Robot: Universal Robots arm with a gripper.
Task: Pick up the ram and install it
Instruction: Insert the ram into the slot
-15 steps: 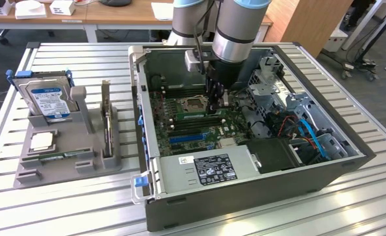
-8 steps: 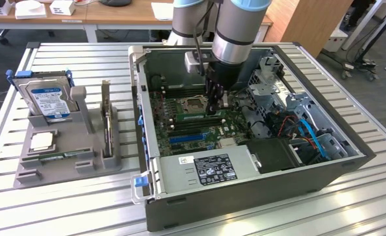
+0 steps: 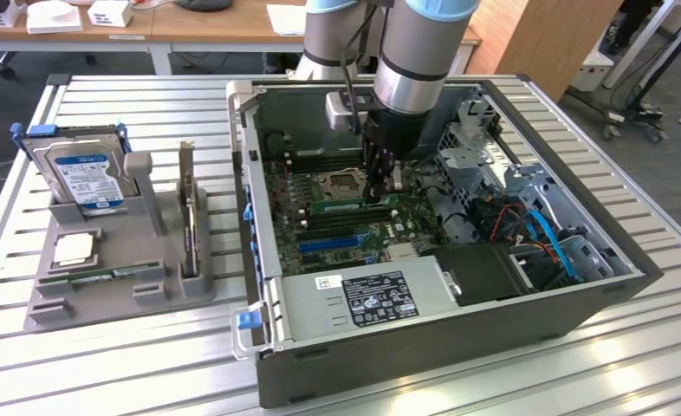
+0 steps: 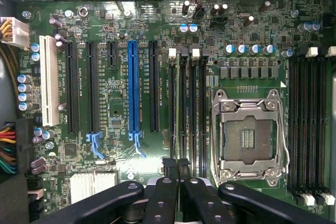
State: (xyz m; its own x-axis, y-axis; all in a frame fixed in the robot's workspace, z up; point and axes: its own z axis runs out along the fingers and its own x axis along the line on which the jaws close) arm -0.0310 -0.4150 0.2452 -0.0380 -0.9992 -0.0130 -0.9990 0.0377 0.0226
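The gripper is putting the ram into its slot.

In the exterior view the arm reaches down into the open computer case, which sits on the worktop. In the wrist view the two black fingers are squeezed almost together, with the thin green ram pinched between them. The ram stands on its edge along one of the long black slots just beside the square chip socket. The slot next to it is bare. I think this is the putting-in step, not the picking-up step. I cannot tell if the ram is pushed all the way down. This step calls for the stick to stay straight over the slot, and for a firm, even push so both ends go in together.
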